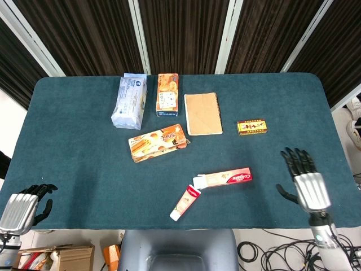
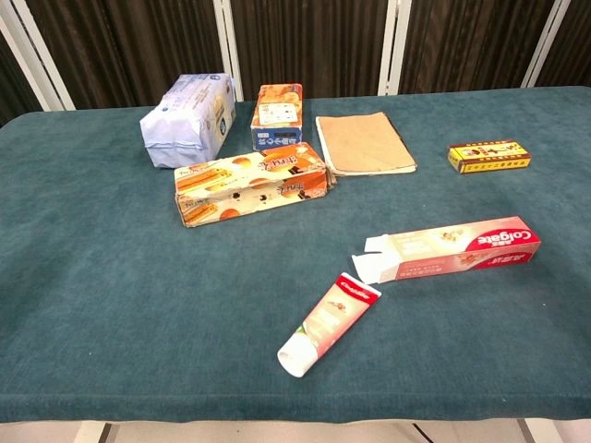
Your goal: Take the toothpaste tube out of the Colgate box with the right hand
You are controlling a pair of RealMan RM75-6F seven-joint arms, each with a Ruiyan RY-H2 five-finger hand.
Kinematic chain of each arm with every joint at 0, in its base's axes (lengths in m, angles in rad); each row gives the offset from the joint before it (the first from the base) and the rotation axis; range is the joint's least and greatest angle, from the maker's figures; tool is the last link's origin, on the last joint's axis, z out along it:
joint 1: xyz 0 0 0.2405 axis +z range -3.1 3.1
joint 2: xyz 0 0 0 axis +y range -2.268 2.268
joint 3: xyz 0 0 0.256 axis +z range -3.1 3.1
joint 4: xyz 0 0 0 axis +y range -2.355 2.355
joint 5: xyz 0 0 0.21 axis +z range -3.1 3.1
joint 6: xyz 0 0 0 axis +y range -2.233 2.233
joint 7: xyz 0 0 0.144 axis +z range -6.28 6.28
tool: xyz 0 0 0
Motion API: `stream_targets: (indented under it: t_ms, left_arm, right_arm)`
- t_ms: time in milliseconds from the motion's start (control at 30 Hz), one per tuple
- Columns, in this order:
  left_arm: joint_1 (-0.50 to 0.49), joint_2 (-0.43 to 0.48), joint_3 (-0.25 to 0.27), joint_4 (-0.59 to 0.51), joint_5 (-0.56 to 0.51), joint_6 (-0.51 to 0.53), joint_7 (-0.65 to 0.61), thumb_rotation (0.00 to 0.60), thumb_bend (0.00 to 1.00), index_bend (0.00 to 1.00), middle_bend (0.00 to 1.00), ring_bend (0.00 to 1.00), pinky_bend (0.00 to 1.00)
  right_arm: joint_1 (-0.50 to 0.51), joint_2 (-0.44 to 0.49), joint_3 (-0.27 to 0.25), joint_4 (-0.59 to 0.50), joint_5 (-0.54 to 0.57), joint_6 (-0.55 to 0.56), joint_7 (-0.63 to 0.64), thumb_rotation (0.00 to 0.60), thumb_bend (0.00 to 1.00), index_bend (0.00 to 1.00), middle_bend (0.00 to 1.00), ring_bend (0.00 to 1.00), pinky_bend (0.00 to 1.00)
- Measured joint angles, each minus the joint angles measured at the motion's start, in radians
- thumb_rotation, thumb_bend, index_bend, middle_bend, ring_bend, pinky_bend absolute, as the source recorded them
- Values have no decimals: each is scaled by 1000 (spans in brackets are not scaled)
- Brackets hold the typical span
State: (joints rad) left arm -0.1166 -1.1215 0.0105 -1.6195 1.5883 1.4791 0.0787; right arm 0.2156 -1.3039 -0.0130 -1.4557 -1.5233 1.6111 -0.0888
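Observation:
The toothpaste tube (image 1: 185, 202) (image 2: 329, 312) lies on the teal cloth near the front edge, cap end toward me. Just right of it the Colgate box (image 1: 224, 178) (image 2: 451, 248) rests flat, its open flaps facing the tube's red end. My right hand (image 1: 304, 180) hovers at the table's right front with fingers spread and nothing in them, well right of the box. My left hand (image 1: 21, 206) hangs off the front left corner, fingers curled in, holding nothing. Neither hand shows in the chest view.
At the back lie a blue tissue pack (image 1: 129, 101), an orange box (image 1: 167, 94), a brown notebook (image 1: 202, 113) and a long biscuit box (image 1: 157, 142). A small yellow box (image 1: 251, 126) sits at the right. A grey bin (image 1: 177, 249) is below the table edge.

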Motion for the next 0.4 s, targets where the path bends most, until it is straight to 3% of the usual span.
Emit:
stream_targets:
  t_ms: [167,300,400]
  left_arm:
    - [-1,0,2,-2,1,-5,2,600,509,387,419,386,574]
    - [-3,2,4,-3,7,-7,-20,600,488,202,220,205,324]
    - [-6,4,7,3,21,-6,-69,600,443,130,140,122,272]
  right_arm:
    - [-10,-10,10,11,7,-2,41,600,157,62,60,0,130]
    - [-16,17,-4,-10,-11,-39,97,600,157,67,66,0,131]
    - [-21,20,-10,-17,-20,-53,85,600,157,68,69,0,131]
